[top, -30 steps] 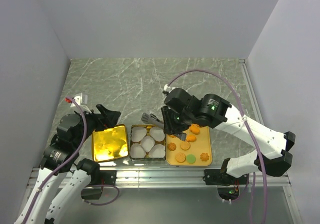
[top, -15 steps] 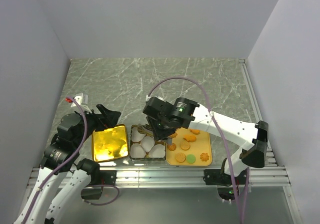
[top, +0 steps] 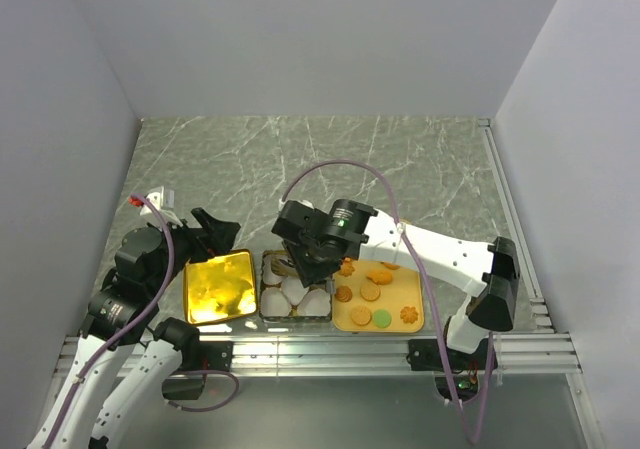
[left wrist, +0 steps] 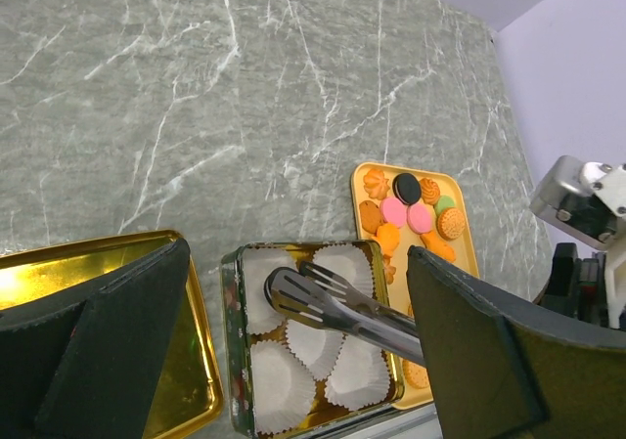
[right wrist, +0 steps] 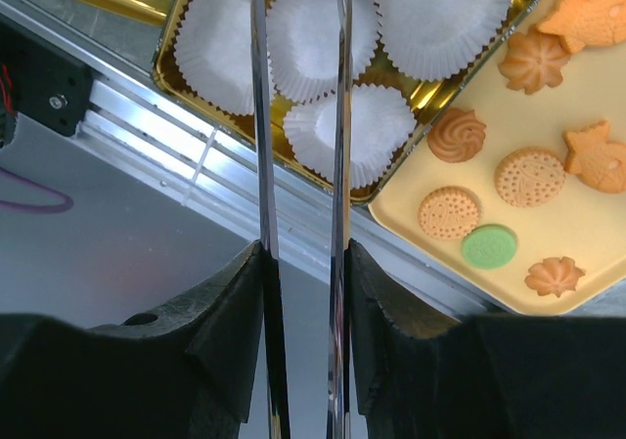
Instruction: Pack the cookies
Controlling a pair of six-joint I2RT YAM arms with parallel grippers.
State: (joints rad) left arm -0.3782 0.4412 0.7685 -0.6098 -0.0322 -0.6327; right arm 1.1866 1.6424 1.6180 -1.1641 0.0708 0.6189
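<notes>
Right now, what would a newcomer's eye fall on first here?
The right pincer gripping long metal tongs, their tips over the tin of white paper cups at front centre. Just right of it, the yellow tray of bright cookies; to its left, the shiny gold lid.

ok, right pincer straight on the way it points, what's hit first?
The tongs in the right pincer lead, tips over the tin; probably a white paper cup first, depth unclear.

right arm (top: 452, 257): white links, black joints | cable (top: 342, 163): lilac | left claw (left wrist: 296, 263): black fingers (left wrist: 108, 351), seemingly matte
</notes>
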